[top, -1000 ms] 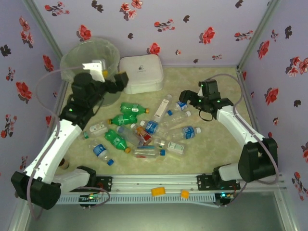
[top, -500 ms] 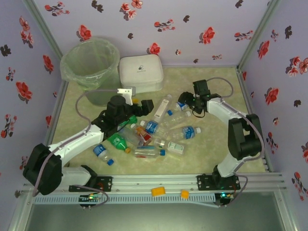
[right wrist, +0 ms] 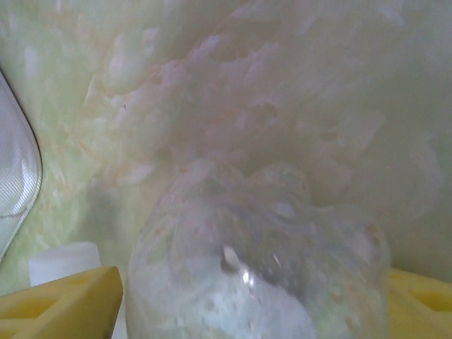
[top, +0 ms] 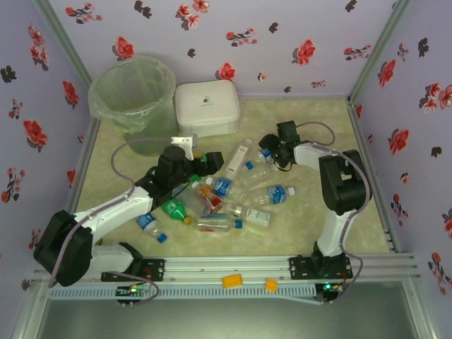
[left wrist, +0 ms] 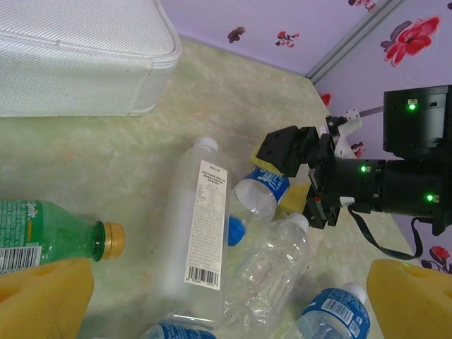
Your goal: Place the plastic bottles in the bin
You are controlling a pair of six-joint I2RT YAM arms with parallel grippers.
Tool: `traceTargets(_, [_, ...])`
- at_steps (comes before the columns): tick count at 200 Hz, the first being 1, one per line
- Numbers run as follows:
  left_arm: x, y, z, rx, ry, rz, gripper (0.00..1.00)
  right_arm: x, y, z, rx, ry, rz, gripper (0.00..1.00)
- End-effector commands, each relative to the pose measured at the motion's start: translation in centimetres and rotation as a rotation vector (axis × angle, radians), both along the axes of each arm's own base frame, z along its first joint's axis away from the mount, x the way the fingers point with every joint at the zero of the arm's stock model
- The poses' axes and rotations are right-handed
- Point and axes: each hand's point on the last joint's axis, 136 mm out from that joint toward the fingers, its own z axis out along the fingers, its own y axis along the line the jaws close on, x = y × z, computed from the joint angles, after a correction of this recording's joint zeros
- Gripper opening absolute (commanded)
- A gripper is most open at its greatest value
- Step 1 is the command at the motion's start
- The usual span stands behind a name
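Right pincer [left wrist: 286, 180]: part-closed, its yellow pads against both flanks of the blue-labelled clear bottle [left wrist: 260, 196], near the base end.
Bottle axis: it lies flat on the counter [top: 311, 212], with the cap pointing away from the right wrist toward the pile.
Left pincer [top: 203, 161]: wide and empty, over the pile's left side.
Bin [top: 141, 123]: in the far left corner, well apart from this bottle. By my judgement, the carry must cross the pile.

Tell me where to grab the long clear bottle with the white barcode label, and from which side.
Probably across its labelled middle, from straight above: the long clear bottle lies flat on its side, cap toward the white box; a blue-labelled bottle crowds one flank.
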Motion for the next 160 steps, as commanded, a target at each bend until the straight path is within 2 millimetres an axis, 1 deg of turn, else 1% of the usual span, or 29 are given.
traceTargets(1, [-0.3,0.6,0.6,-0.008,-0.013,0.016,1.00,1.8,0.3,0.4,0.043,-0.056,-0.072,0.80])
traceTargets(26, [-0.6,0.9,0.6,-0.004,-0.017,0.021,1.00,2.0,0.5,-0.3,0.068,-0.055,-0.091,0.75])
traceTargets(45, [-0.7,1.0,0.6,-0.007,-0.017,0.021,1.00,2.2,0.7,-0.2,0.101,-0.073,-0.109,0.69])
traceTargets(63, [-0.6,0.9,1.0,-0.002,-0.025,0.016,1.00,2.7,0.8,0.6,0.123,-0.107,-0.118,0.64])
traceTargets(83, [-0.5,0.8,1.3,0.011,-0.038,0.009,1.00,3.3,0.7,1.9,0.118,-0.146,-0.114,0.60])
traceTargets(100, [-0.5,0.7,1.6,0.012,-0.041,0.006,1.00,3.8,0.6,3.8,0.116,-0.188,-0.107,0.59])
traceTargets(121, [-0.6,0.5,1.9,0.006,-0.047,-0.007,1.00,4.2,0.3,6.9,0.095,-0.254,-0.086,0.58])
traceTargets(137, [-0.7,0.1,2.0,-0.001,-0.045,-0.031,1.00,4.0,0.1,9.2,0.063,-0.288,-0.052,0.57])
traceTargets(139, [-0.8,0.0,2.1,-0.002,-0.045,-0.037,1.00,4.0,0.1,9.7,0.061,-0.299,-0.047,0.57])
traceTargets(160, [-1.2,-1.1,2.5,-0.008,-0.058,-0.105,1.00,3.1,0.2,12.8,0.043,-0.355,0.003,0.56])
